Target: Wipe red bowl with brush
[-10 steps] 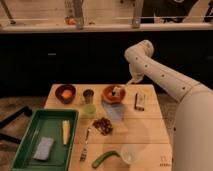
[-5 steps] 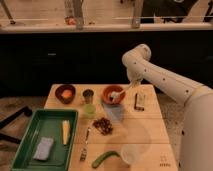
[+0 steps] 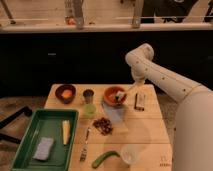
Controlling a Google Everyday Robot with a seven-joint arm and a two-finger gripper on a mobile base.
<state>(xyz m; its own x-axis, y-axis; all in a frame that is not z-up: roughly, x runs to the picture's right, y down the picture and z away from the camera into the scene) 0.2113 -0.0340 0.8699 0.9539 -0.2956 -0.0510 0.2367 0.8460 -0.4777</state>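
Camera view shows the end effector (image 3: 134,86) gripping the brush (image 3: 124,92), its head inside the red bowl (image 3: 115,95). Left of that bowl stands a metal cup (image 3: 88,95); right lies a dark bar (image 3: 140,101).

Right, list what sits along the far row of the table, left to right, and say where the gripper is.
Dark bowl with orange contents → small metal cup → red bowl → dark rectangular item. The gripper hangs to the right of the red bowl, with the brush reaching into the bowl.

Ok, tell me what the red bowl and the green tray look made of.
Red bowl, beside the hand: probably plastic or glazed ceramic, going by its even bright colour. Green tray: likely moulded plastic, with its uniform colour and raised rim.
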